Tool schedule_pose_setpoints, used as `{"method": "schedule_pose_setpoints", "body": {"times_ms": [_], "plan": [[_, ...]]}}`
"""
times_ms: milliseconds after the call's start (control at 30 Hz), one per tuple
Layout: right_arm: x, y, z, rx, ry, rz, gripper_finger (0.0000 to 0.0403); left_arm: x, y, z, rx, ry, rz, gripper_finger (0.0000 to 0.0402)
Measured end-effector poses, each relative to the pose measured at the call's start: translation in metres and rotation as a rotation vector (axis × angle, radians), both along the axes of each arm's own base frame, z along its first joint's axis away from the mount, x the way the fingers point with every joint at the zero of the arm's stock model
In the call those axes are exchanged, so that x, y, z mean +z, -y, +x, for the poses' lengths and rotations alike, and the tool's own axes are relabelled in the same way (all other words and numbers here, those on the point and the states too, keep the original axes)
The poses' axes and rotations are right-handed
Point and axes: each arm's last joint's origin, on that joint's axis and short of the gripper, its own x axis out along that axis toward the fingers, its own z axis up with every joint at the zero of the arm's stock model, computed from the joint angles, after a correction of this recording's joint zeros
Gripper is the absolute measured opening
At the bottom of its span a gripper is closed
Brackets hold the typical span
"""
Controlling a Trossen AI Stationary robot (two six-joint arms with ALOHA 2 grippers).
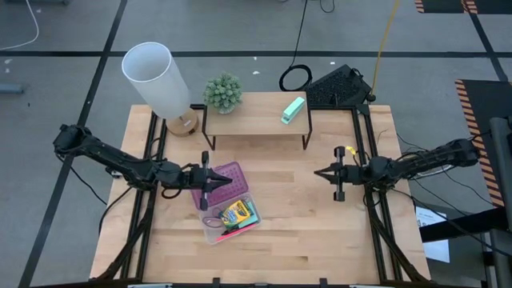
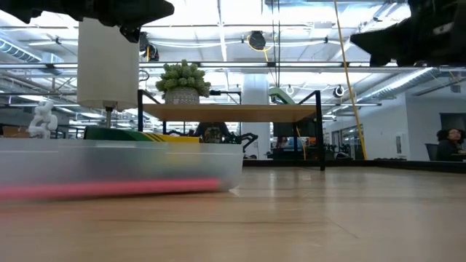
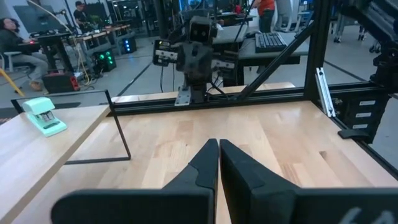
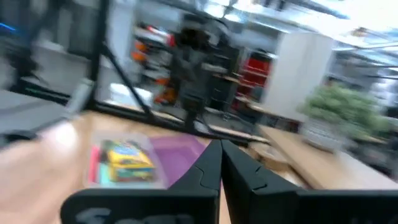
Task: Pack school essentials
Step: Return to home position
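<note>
Left tool (image 1: 214,182) hangs over the purple lid (image 1: 228,178) of the clear case (image 1: 226,208), fingers clenched together with nothing between them. In that case, on the counter (image 1: 320,232), lie the yellow-green crayon box (image 1: 238,214) and a pink pencil (image 1: 234,233) beside it, toward the counter's near edge. Right tool (image 1: 326,173) sits well apart from the case, over bare wood, also clenched and carrying nothing. Beyond the case, the small shelf (image 1: 256,120) carries the mint-green block (image 1: 293,110) and a potted plant (image 1: 223,93).
</note>
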Motion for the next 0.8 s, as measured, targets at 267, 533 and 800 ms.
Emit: {"method": "schedule_pose_setpoints", "body": {"times_ms": [267,533,800], "plan": [[-0.002,0.006,-0.016,-0.06,-0.041,-0.029,0.0,0.0,0.0,0.0,0.0,0.001,0.001,0.0019],[0.0,0.007,-0.032,0.021,0.004,-0.021,0.0,0.0,0.0,0.0,0.0,0.001,0.004,0.0019],[-0.001,0.008,-0.035,0.12,0.007,-0.004,0.0,0.001,0.0,0.0,0.0,0.004,0.003,0.0019]]}}
